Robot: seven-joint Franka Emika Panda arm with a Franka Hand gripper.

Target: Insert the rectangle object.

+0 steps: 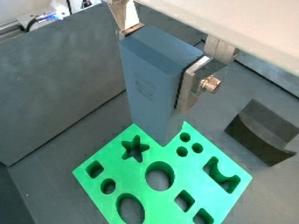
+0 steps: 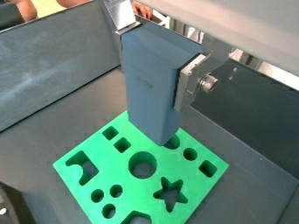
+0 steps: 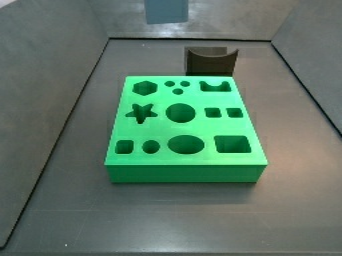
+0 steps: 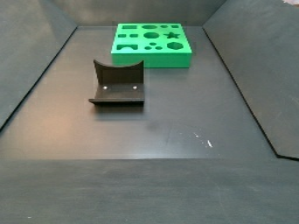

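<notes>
The rectangle object, a tall smooth grey-blue block, shows in both wrist views (image 1: 149, 92) (image 2: 149, 101). My gripper (image 1: 158, 57) (image 2: 156, 57) is shut on its upper part, with a silver finger (image 1: 193, 80) (image 2: 190, 80) on each side. It hangs upright above the green board (image 1: 105, 166) (image 2: 82, 179), clear of it, over the board's edge. In a side view only the block's lower end (image 3: 166, 10) shows, high above the board's (image 3: 187, 165) far side. The board has several cut-out holes, among them a star (image 3: 140, 113) and a square (image 3: 231, 145).
A dark fixture with a curved notch stands on the floor beside the board (image 1: 263, 129) (image 3: 211, 60) (image 4: 117, 83). Dark grey walls (image 3: 54, 110) (image 4: 246, 79) enclose the floor on the sides. The board (image 4: 152, 44) lies near the far end.
</notes>
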